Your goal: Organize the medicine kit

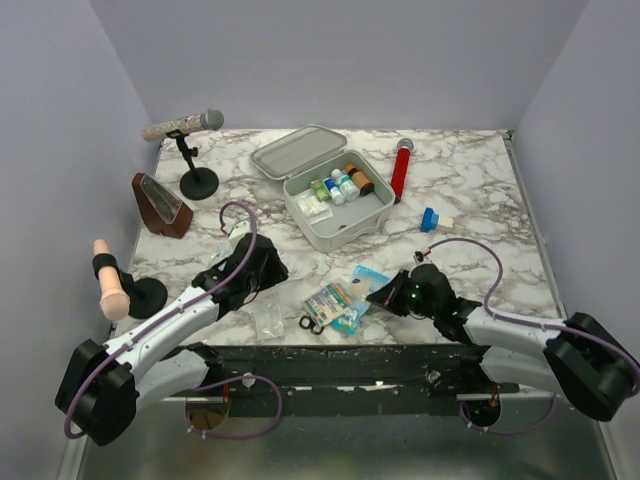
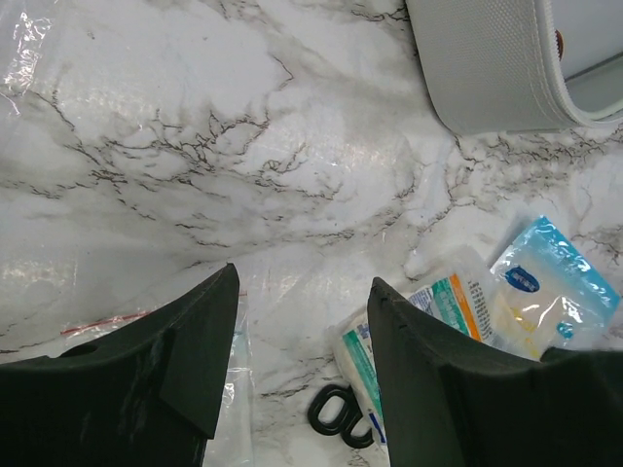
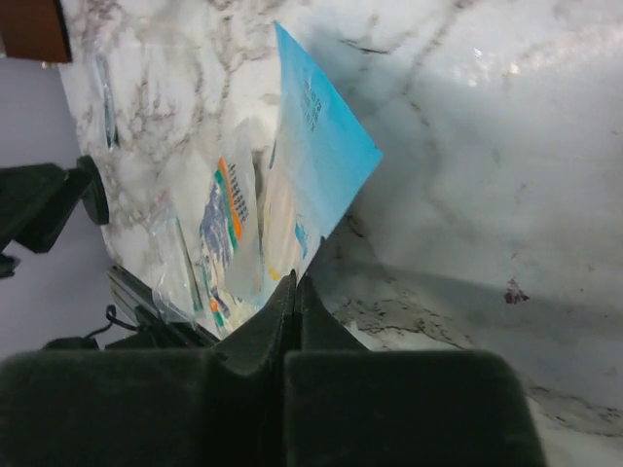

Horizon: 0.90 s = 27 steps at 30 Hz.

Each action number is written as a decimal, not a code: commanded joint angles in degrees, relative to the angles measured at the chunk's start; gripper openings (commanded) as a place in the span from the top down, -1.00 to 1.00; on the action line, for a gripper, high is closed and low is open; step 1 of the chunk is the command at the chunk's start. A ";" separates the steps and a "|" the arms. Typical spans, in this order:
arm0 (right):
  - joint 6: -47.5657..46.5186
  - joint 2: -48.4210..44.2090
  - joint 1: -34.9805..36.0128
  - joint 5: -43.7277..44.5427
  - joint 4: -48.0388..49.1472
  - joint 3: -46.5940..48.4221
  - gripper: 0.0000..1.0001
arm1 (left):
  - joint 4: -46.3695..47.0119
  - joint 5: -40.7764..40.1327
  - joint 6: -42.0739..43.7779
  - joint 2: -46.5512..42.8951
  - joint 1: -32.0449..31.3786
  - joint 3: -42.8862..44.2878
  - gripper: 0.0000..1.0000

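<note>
Right pincer [image 3: 295, 290] is pinched tight on the lower corner of a blue packet [image 3: 321, 146], which stands tilted off the marble desk [image 1: 480, 200], near and in front of the medicine kit [image 1: 345, 235]. Left pincer [image 2: 302, 282] gapes with nothing between its fingers, in front of the kit and to its left. The kit sits mid-desk with its lid [image 1: 295, 150] swung open (small bottles [image 1: 340, 186] stand inside). Other packets [image 2: 453, 302] lie in front of the kit, then a clear bag [image 2: 234, 428] and black rings [image 2: 336, 413].

Blue packet [image 3: 321, 146] print blurred; nothing legible anywhere.
</note>
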 commanded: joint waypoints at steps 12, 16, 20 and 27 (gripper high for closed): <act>-23.40 -22.39 -0.30 9.15 -25.74 22.99 0.99 | 2.72 0.55 0.63 2.80 -0.07 1.35 -0.31; -26.75 -15.01 -0.48 12.57 -23.91 31.08 0.99 | 2.10 0.38 0.98 2.71 -0.15 1.96 -0.31; -23.34 -7.63 -4.16 11.63 -15.22 33.91 0.99 | 1.66 0.03 1.42 2.19 -0.15 2.22 -0.31; -17.53 8.54 -10.67 6.43 -6.85 38.65 0.99 | 0.96 -0.59 2.65 1.75 -0.06 3.10 -0.31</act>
